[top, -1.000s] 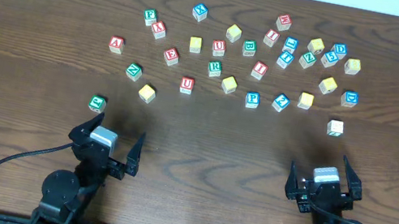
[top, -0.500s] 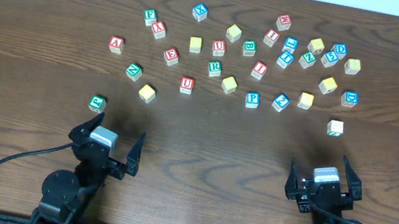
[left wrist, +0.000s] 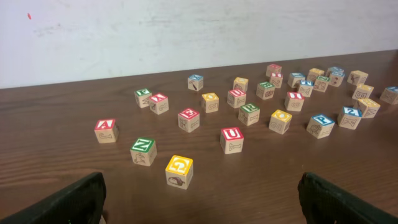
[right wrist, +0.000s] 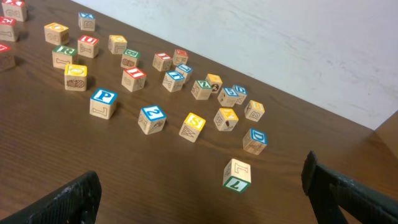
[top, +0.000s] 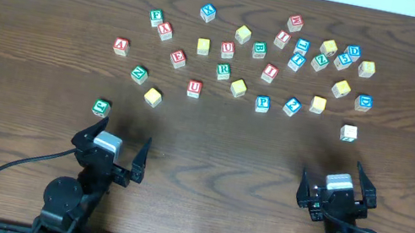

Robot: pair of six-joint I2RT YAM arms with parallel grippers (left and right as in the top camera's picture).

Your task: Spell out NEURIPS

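Wooden alphabet cubes [top: 227, 50]: 31, counted from overhead. Robot arms [top: 101, 162]: two. Table [top: 20, 109]: one.

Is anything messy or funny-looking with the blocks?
Nothing looks broken or spilled. The blocks lie scattered and turned every which way, not in a row. One green block sits apart near the left gripper, a pale block near the right gripper.

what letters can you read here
"A": red A cube
"N": green N cube
"G": yellow G cube
"U": red U cube
"E": red E cube
"R": green R cube
"P": blue P cube
"I": red I cube
"S": yellow S cube
"D": blue D cube
"L": green L cube
Other cubes: too small to read.
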